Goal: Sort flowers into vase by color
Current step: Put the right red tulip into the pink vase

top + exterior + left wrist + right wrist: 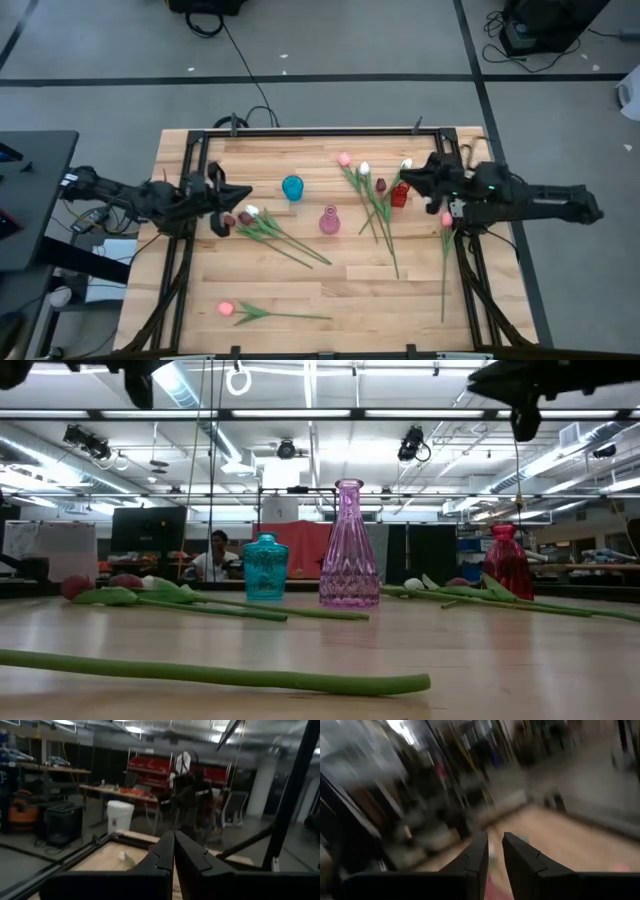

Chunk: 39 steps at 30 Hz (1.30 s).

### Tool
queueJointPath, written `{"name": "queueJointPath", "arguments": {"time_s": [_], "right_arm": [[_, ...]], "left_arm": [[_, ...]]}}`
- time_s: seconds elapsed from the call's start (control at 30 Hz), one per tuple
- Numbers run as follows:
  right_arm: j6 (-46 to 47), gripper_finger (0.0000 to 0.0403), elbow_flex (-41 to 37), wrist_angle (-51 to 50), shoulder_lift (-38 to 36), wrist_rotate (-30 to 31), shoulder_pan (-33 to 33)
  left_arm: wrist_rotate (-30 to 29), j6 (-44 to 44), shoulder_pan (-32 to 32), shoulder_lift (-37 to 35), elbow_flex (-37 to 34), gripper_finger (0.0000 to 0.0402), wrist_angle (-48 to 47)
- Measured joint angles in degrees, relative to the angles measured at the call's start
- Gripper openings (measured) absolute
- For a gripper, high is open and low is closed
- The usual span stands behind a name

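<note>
My left end effector [243,192] hangs above the table [300,290] with fingers pressed together, empty. My right end effector [405,177] hovers beside the red vase [399,194], fingers narrowly parted, holding nothing. The flowers [375,205] lie scattered on the wood.

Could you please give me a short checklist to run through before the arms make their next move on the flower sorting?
1. Vases upright: ok. Teal vase, pink vase and red vase all stand.
2. Vases hold flowers: not ok; none shows a stem inside.
3. Left gripper free: ok, shut on nothing, beside the maroon and white tulips.
4. Right gripper free: ok; fingers slightly apart, near the red vase.
5. Flowers on the table: ok, including the lone pink tulip at the near edge.
</note>
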Motion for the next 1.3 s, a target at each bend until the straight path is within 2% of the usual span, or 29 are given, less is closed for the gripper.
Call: {"name": "queueJointPath", "arguments": {"time_s": [0.1,0.23,0.37,0.43,0.57,0.8,1.0,1.2,1.3], "right_arm": [[3.01,0.0071,7.19,-12.17,10.56,0.48,3.39],[10.86,0.0071,14.63,-26.6,24.02,4.08,9.63],[22.25,0.0071,21.33,-40.06,34.47,4.41,13.64],[26.61,0.0071,23.05,-43.66,38.25,3.56,14.8],[32.99,0.0071,23.56,-45.65,43.44,1.14,15.94],[39.77,0.0086,21.18,-47.6,50.45,3.79,17.19],[41.87,0.0143,20.53,-46.94,54.45,9.59,18.36],[42.43,0.0222,20.53,-44.09,58.12,7.46,18.23],[43.02,0.0237,20.53,-42.99,59.98,6.15,17.6]], "left_arm": [[0.02,0.01,-0.02,3.81,1.34,0.0019,0.13],[0.04,-0.02,-0.02,6.32,1.65,0.0019,0.12],[0.04,-0.02,-0.02,6.41,1.7,0.0019,0.29],[0.04,-0.02,-0.02,6.33,1.71,0.0019,0.28],[-0.03,-0.06,-0.02,6.37,1.71,0.0019,0.98],[-1.21,0.9,-0.02,6.51,1.74,0.0025,2.13],[-2.95,3.97,-0.02,6.51,1.74,0.005,1.61],[-3.04,4.73,-0.02,6.6,1.74,0.0083,1.33],[-3.01,4.16,-0.03,6.66,1.74,0.009,0.3]]}}
